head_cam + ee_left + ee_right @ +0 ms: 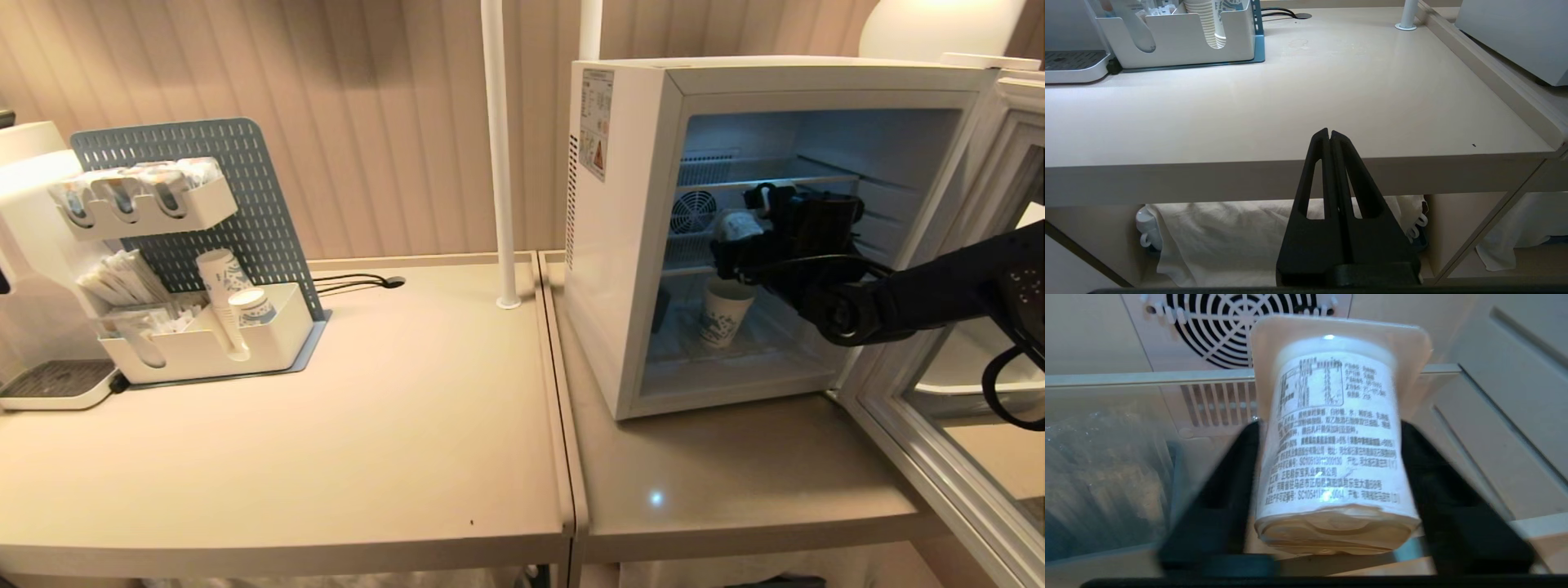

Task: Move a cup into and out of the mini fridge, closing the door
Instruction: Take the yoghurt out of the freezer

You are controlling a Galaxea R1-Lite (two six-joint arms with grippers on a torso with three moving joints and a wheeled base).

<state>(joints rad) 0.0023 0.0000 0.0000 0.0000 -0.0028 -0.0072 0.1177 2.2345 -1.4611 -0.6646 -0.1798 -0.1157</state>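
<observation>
Right wrist view shows the cup [1331,441] between the fingers [1216,490] of the right gripper [1331,465], over the middle shelf inside the mini fridge [620,245]; whether the fingers already press its sides I cannot tell. It looks light, thin-walled and smooth, likely easy to crush, so hold it mid-body under the wide rim. One such cup, one taller paper cup [725,314] on the fridge floor, one open door [939,408]. The left gripper [1330,134] is closed and empty, parked before the table [1290,102]
</observation>
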